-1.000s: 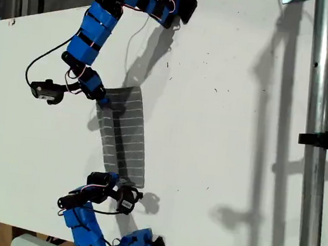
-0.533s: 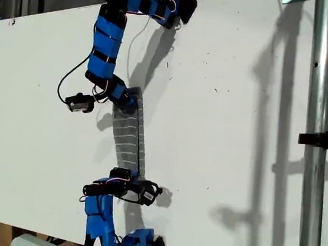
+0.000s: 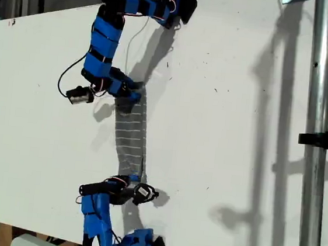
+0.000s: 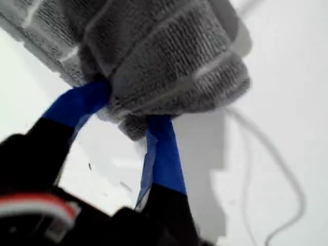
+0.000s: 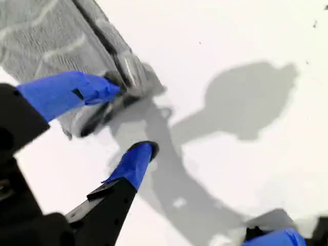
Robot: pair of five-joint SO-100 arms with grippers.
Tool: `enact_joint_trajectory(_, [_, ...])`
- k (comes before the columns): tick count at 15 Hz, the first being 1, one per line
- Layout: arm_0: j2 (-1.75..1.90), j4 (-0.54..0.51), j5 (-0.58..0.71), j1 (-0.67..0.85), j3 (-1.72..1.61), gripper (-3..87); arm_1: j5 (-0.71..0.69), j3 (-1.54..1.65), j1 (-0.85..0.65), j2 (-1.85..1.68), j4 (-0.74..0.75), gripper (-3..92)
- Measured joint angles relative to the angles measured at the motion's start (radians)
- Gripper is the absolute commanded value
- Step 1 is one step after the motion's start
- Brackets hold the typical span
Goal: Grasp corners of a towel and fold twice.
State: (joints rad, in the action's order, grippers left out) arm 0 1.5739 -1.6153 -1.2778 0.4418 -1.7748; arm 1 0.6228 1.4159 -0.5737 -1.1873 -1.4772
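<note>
second gripper: nearest, low in exterior view; jaws parted, upper finger resting on towel edge, lower finger on bare table; nothing pinched

towel: folded into a narrow grey striped strip, flat on table, running between both grippers

towel near end: corner just under the upper finger, looks released

first gripper: farther, upper part of exterior view; fingers closed onto bunched towel end, cloth wrapped over both tips

progress: strip shape suggests lengthwise folding done, probably second fold; fold count unclear

left: first gripper to let go, arms to clear off
</note>
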Motion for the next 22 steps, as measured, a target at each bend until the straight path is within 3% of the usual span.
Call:
enact_joint_trajectory(4, [0.650, -0.063, -0.107, -0.002, -0.295, 21.0, 0.132, 0.232, -0.121, -0.410, -0.160, 27.9])
enact_joint_trajectory(7, [1.161, -0.026, -0.215, -0.048, -0.537, 18.5, 0.318, 0.523, -0.153, -0.874, -0.201, 28.2])
enact_joint_trajectory(9, [1.437, 0.028, -0.256, -0.103, -0.683, 13.9, 0.459, 0.643, -0.051, -1.138, -0.258, 27.0])
enact_joint_trajectory(11, [1.677, 0.094, -0.267, -0.149, -0.827, -2.2, 0.657, 0.732, 0.146, -1.335, -0.291, 25.3])
enact_joint_trajectory(12, [1.810, 0.137, -0.225, -0.178, -0.905, -2.5, 0.773, 0.811, 0.249, -1.459, -0.288, 30.3])
enact_joint_trajectory(15, [1.894, 0.201, -0.172, -0.213, -1.040, -2.6, 1.035, 1.088, 0.512, -1.793, -0.183, 29.8])
enact_joint_trajectory(17, [1.899, 0.282, -0.193, -0.229, -1.247, -2.6, 1.072, 1.111, 0.554, -1.842, -0.176, 33.4])
enact_joint_trajectory(19, [1.905, 0.296, -0.169, -0.233, -1.319, -2.6, 1.066, 1.112, 0.541, -1.838, -0.175, 36.1])
enact_joint_trajectory(20, [1.905, 0.296, -0.164, -0.235, -1.324, -2.6, 1.011, 1.112, 0.502, -1.816, -0.161, 37.0])
enact_joint_trajectory(22, [1.905, 0.296, -0.164, -0.233, -1.325, -2.6, 0.741, 1.094, 0.302, -1.690, -0.072, 39.5])
